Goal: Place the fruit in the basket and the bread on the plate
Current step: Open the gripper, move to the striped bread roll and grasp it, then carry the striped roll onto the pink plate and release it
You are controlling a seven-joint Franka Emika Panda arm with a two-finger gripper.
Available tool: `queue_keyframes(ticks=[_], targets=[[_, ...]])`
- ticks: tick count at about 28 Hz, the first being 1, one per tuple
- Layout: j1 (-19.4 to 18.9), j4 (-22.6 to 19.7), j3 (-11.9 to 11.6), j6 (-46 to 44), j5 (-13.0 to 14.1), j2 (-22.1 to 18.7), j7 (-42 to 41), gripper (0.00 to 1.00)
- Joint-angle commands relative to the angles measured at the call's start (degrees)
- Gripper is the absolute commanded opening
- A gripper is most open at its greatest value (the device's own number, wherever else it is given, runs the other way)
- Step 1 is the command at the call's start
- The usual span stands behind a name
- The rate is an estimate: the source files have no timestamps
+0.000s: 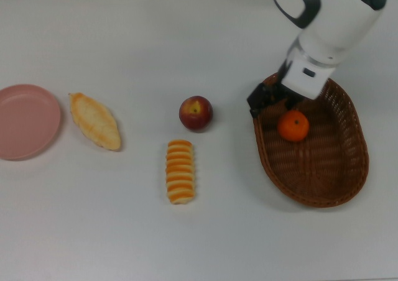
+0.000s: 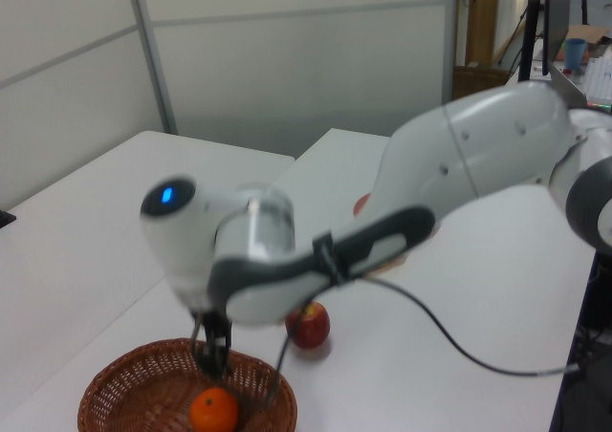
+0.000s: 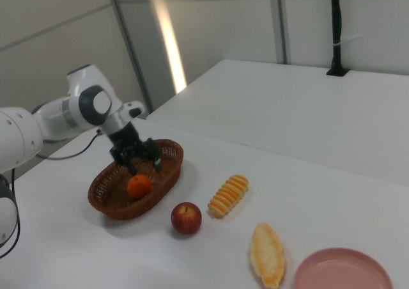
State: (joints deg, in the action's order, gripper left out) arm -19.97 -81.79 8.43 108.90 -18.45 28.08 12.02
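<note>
No writing or labels are legible. The mandarin [image 1: 293, 126] rests in the basket [image 1: 336, 181], just below the pincer [image 3: 137, 155], whose fingers are spread and grasp nothing.

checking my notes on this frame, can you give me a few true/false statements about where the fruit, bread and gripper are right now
1. The mandarin lies inside the wicker basket. True.
2. The gripper is shut on the mandarin. False: it is open and above the mandarin, holding nothing.
3. The apple is in the basket. False: it sits on the table, between the basket and the flat crusty loaf in the top view.
4. The pink plate has nothing on it. True.
5. The ridged striped roll rests on the plate. False: it lies on the table, just below the apple in the top view.
</note>
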Motion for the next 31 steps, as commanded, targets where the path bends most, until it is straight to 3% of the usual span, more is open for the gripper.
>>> queue_keyframes(ticks=[1, 6, 12, 21, 23, 26, 27, 31], targets=[[6.0, -1.1, -0.2, -0.8, 2.2, -2.9, -1.6, 1.00], [10.5, -1.1, -0.3, 1.8, 1.0, -0.4, -1.9, 1.00], [15.0, -1.4, -0.5, 15.8, -3.5, 4.9, -2.1, 1.00], [15.7, -1.8, -0.7, 19.9, -6.8, 8.3, -1.9, 1.00], [15.7, -2.3, -0.7, 19.8, -8.0, 8.4, -1.8, 0.69], [15.8, -2.6, -0.7, 19.8, -7.8, 8.5, -1.8, 0.09], [16.4, -2.6, -0.8, 19.9, -7.6, 8.4, -1.7, 0.00], [16.6, -2.5, -0.7, 19.9, -7.5, 8.3, -1.5, 0.00]])
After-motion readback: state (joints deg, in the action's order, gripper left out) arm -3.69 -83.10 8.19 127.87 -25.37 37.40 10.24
